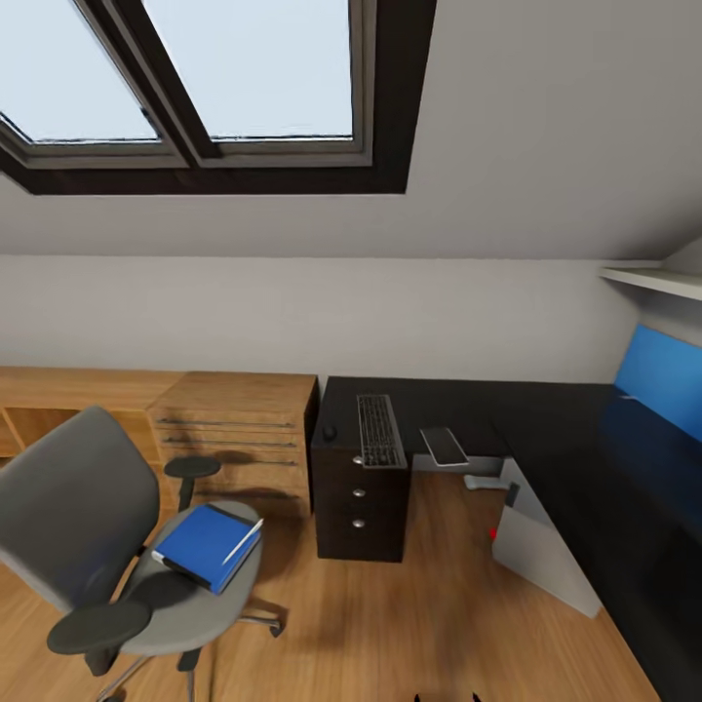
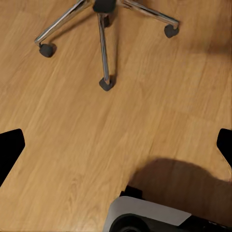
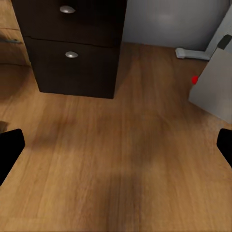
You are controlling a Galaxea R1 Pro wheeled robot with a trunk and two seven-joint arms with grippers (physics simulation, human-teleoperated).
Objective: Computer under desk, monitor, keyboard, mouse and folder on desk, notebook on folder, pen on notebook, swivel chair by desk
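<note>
We see the folder [image 1: 203,546] with pen [image 1: 244,541] on the chair [image 1: 107,546], near left; keyboard [image 1: 378,430] and mouse [image 1: 330,432] on the desk [image 1: 546,429]. Both grippers' jaws stand wide, empty. Risk: chair rolls when nudged; pen possibly slides off.

No readable text, labels, brands or numbers anywhere. Keyboard [image 1: 380,430] at the surface's [image 1: 546,419] left end: key legends too small to make out. Blue folder [image 1: 204,542] on the swivel chair [image 1: 117,546] seat: cover plain. Grey computer [image 1: 542,546] case: a red spot, no lettering legible.
</note>
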